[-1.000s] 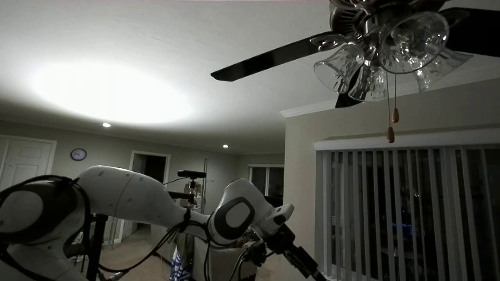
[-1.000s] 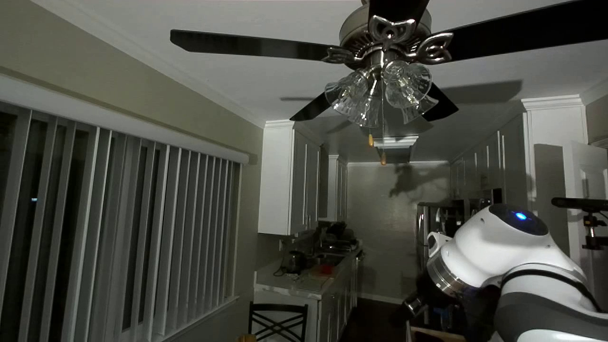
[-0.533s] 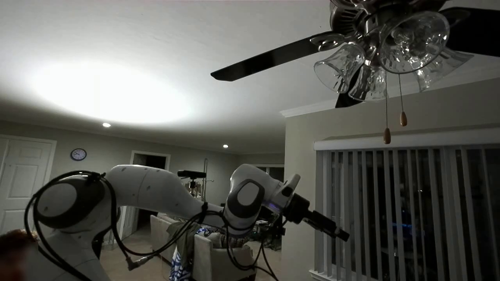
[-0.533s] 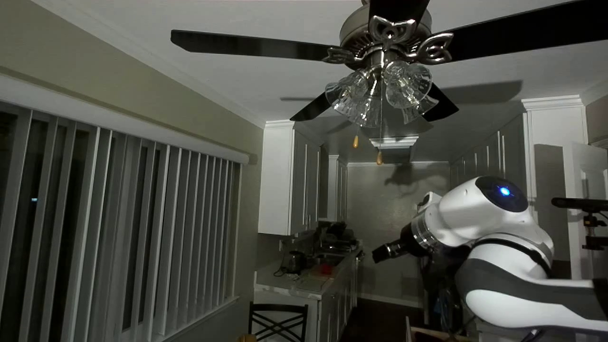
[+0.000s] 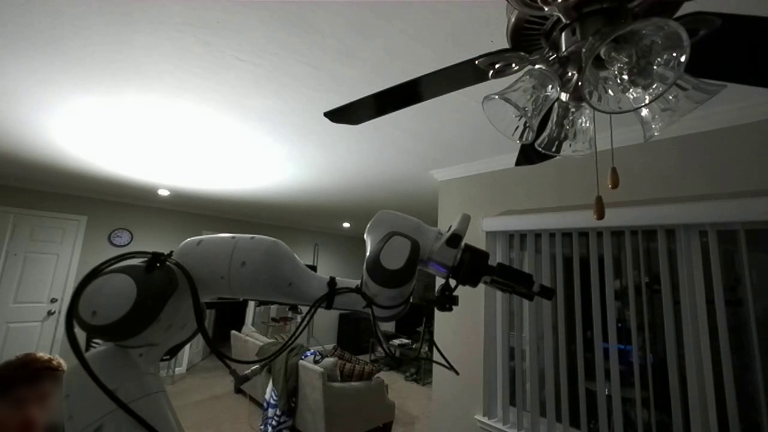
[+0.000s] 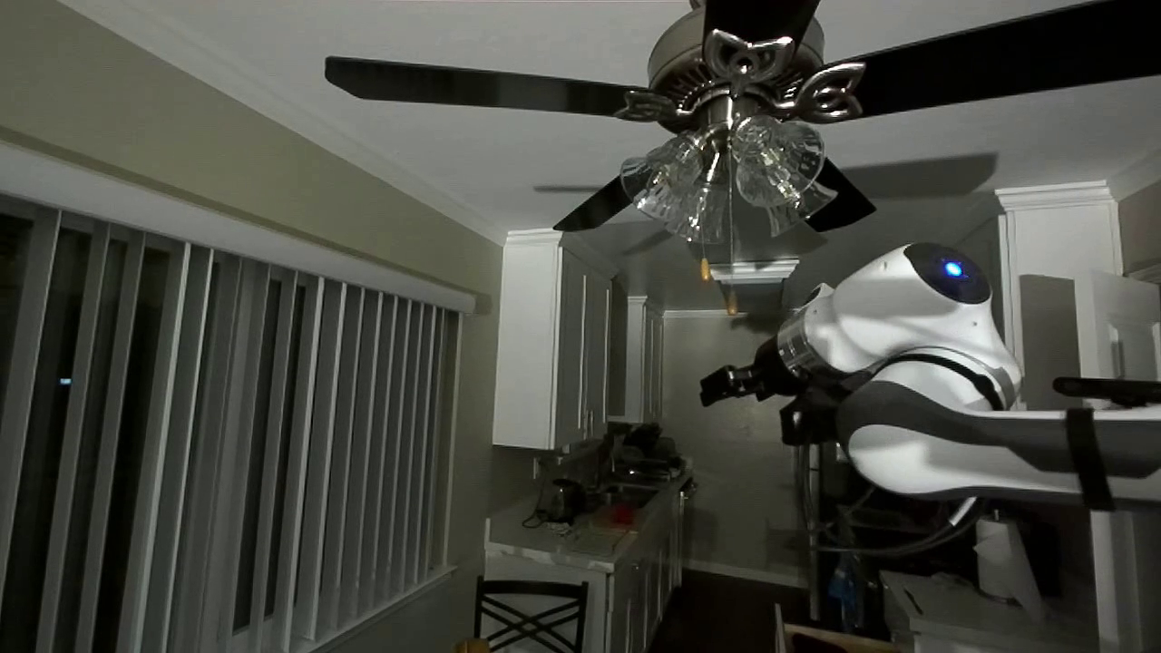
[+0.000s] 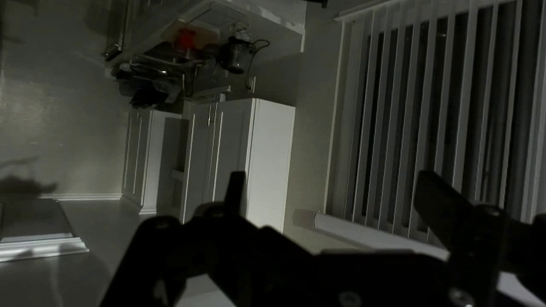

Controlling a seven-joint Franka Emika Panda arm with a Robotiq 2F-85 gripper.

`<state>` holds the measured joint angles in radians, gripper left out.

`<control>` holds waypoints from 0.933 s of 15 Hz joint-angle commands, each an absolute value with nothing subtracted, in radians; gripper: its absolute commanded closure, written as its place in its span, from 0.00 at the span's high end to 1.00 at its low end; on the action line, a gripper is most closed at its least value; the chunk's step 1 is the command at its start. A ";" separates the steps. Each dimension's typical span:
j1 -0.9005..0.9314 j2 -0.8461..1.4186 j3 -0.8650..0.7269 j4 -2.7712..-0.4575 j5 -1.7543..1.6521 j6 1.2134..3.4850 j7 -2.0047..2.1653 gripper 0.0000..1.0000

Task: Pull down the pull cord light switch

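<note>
The pull cord light switch is the longer thin cord with a reddish-brown knob; its knob shows in both exterior views. It hangs under the ceiling fan's glass lamps. A shorter cord with a similar knob hangs beside it and also shows in an exterior view. My gripper is below the knobs and apart from them in both exterior views. In the wrist view, which stands upside down, the gripper's fingers are spread with nothing between them. Neither cord shows in the wrist view.
The ceiling fan has dark blades and glass shades above the cords. Vertical blinds cover the window near the gripper. White kitchen cabinets stand behind. A person's head is at the lower left.
The arm and gripper have risen, and the gripper has come nearer the cords' height. Both cords swing slightly. A person's head has come into view at the lower left of an exterior view.
</note>
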<state>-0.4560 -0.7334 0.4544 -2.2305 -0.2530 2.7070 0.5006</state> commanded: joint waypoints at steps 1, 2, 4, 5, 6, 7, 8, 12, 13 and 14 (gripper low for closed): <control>-0.442 -0.728 0.440 -2.215 -0.269 2.701 0.510 1.00; -0.442 -0.728 0.440 -2.215 -0.269 2.701 0.510 1.00; -0.442 -0.728 0.442 -2.221 -0.270 2.701 0.510 1.00; -0.442 -0.728 0.444 -2.223 -0.270 2.701 0.511 1.00; -0.442 -0.728 0.444 -2.224 -0.270 2.701 0.511 1.00; -0.442 -0.728 0.444 -2.224 -0.270 2.701 0.511 1.00; -0.442 -0.728 0.444 -2.224 -0.270 2.701 0.511 1.00; -0.551 -0.745 0.480 -2.175 -0.285 2.758 0.619 1.00; -0.598 -0.741 0.499 -2.143 -0.289 2.755 0.665 1.00; -0.642 -0.739 0.516 -2.112 -0.298 2.763 0.706 1.00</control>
